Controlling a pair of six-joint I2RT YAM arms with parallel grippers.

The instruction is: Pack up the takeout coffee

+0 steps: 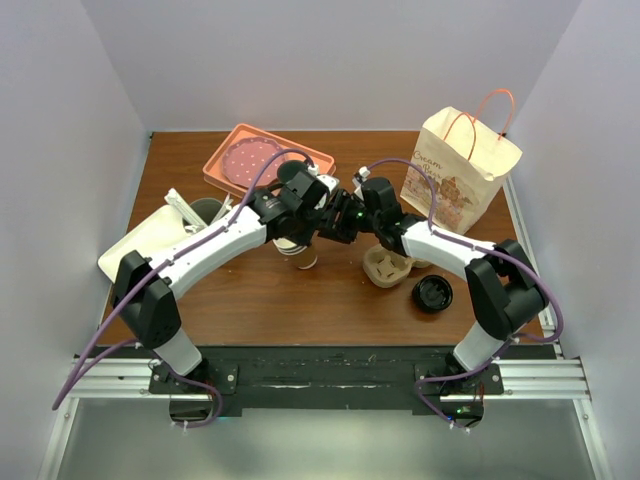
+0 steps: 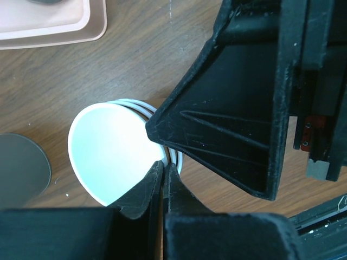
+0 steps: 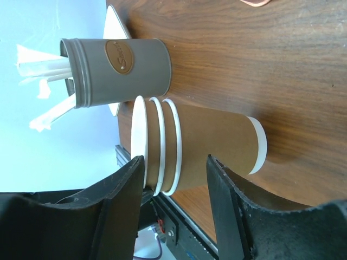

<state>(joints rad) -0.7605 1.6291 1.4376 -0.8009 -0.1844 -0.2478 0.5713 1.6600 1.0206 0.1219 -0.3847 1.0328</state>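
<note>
Three nested tan paper cups, rolled white rims, stand centre of the wood bench; we see left claw pinching the inner rim, right claw apart, straddling them.

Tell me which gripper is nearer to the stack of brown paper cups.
Left. The left gripper is shut on the top cup at its rim; the right gripper, open, is beside the stack near rim height, contact unclear.
</note>
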